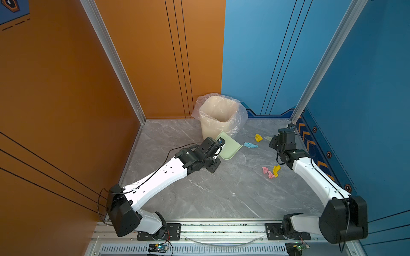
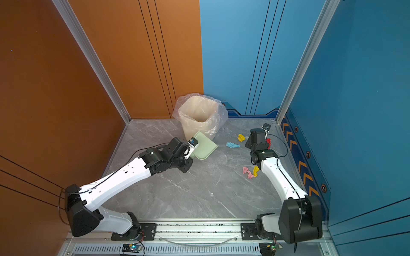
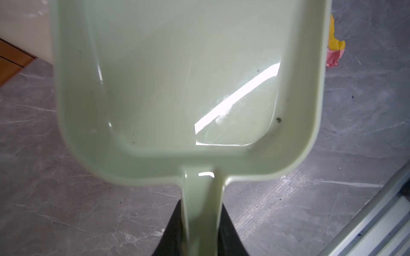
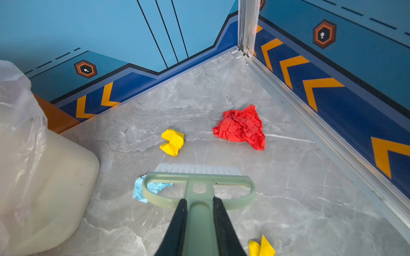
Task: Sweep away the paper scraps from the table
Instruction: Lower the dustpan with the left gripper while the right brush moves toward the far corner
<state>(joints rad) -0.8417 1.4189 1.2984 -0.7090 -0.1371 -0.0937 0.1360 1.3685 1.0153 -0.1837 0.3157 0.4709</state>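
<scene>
A flat grey marble-patterned table with white veins forms the floor of a booth. An aluminium rail runs along its near edge. Orange wall panels close the left side and part of the far side, and blue wall panels close the rest of the far side and the right. A cream plastic bin with a clear liner stands at the far middle.

The crumpled paper scraps all lie on the right half of the table. A light blue wad and a yellow wad lie right of the bin. A red wad lies nearer the right wall. A pink wad touches a second yellow wad nearer the front.

The left arm slants from the near left corner toward the far middle. The left gripper pinches the handle of a pale green plastic dustpan, one jaw pressed to each side. In both top views the pan's far corner overlaps the bin's wall; whether they touch cannot be told.

The right arm runs along the right wall, its wrist bent down at the far right. The right gripper is clamped on the handle of a pale green brush with white bristles. The brush head covers part of the light blue wad, and its bristles point toward the yellow wad just beyond.
</scene>
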